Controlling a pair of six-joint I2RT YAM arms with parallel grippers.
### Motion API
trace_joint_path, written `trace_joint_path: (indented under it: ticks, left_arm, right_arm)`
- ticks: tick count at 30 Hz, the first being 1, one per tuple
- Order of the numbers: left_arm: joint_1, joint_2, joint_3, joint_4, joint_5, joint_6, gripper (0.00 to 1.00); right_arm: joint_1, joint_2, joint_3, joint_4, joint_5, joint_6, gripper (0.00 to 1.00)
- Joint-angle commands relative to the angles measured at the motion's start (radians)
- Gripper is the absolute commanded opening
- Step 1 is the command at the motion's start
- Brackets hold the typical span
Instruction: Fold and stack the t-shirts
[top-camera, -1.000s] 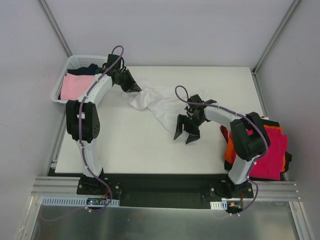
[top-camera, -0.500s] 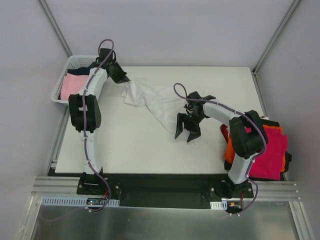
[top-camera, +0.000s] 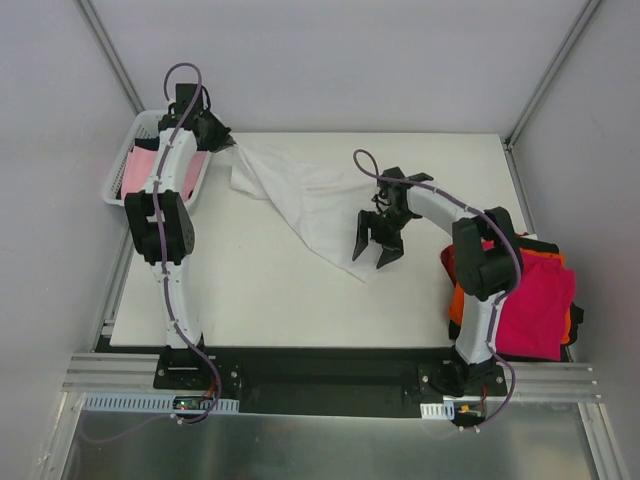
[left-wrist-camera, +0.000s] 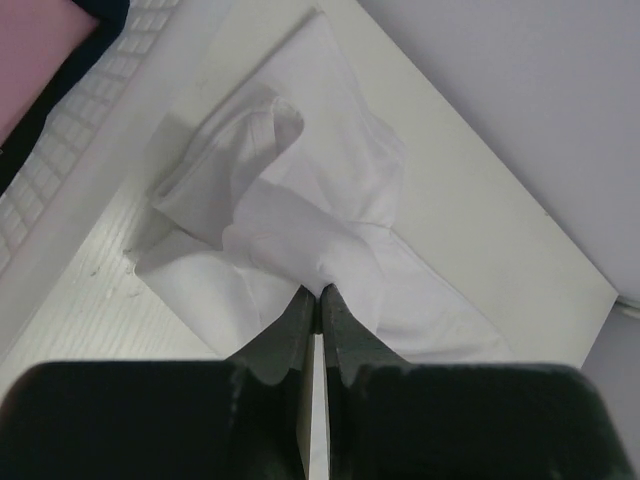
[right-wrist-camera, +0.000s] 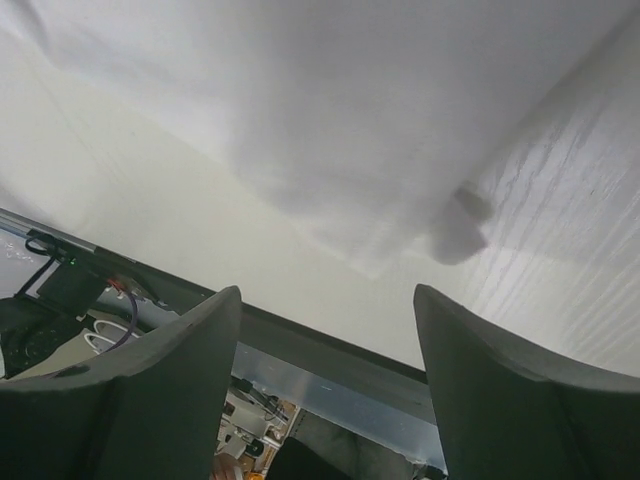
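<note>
At the far left corner of the tabletop (top-camera: 260, 290), the left pincer (top-camera: 222, 143) is clamped shut on a bunched fold of the white t-shirt (top-camera: 305, 195); its wrist view shows the two fingers pressed together with the cloth gathered and pinched at their tips. From that grip the shirt spreads in a long, wrinkled wedge toward the middle of the tabletop, narrowing to a point near the front. The right pincer (top-camera: 376, 250) sits just beside the shirt's right edge with its jaws wide apart and nothing between them; in its wrist view the white cloth lies ahead of the fingers (right-wrist-camera: 180, 380), and whether they touch it cannot be told. Beside the left pincer stands a white lattice basket (top-camera: 140, 125) holding a pale pink t-shirt (top-camera: 132, 175). Off the right edge of the tabletop lies a magenta-red t-shirt (top-camera: 540, 300) on top of an orange t-shirt (top-camera: 460, 300).
</note>
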Motion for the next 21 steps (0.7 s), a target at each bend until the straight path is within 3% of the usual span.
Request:
trace_joint_path:
  ticks: [1,7,21]
  left_arm:
    - [0.008,-0.076,0.048,0.003,0.004,-0.022,0.01]
    - [-0.015,-0.153,-0.007,0.006,0.047,0.006,0.07]
    - [-0.066,-0.191,-0.145,0.004,0.123,0.041,0.03]
  right_arm:
    - [-0.018,0.023,0.082,-0.059,-0.019,-0.022,0.73]
    - [-0.018,0.042,0.085,-0.063,-0.029,-0.023,0.73]
    - [-0.020,-0.001,-0.107,0.082,-0.062,0.010,0.74]
